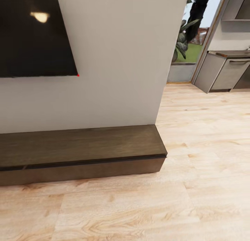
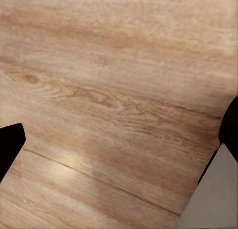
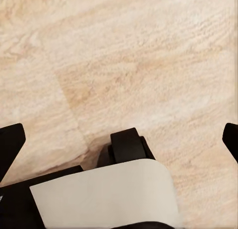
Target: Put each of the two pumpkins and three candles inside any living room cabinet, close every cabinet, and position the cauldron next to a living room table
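Jaws both wide, empty, over wood floor (image 1: 146,213). Left gripper (image 2: 119,140), right gripper (image 3: 119,140) carry nothing. Cabinet (image 1: 80,143) at 10 o'clock against wall, drawers apparently shut. Risk: robot base (image 3: 126,147) clipping cabinet corner on approach; pumpkins, candles unlocated.

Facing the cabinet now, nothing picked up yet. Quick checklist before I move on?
1. Cabinet in view: ok, low against the wall under the dark screen.
2. Drawers closed: ok for the fronts that show, flush under the top.
3. Cabinet top bare of pumpkins or candles: ok on the part in view.
4. Left gripper empty: ok, fingers apart over the floor.
5. Right gripper empty: ok, fingers apart above the robot's base.
6. Where the pumpkins, candles and cauldron are: cannot tell.
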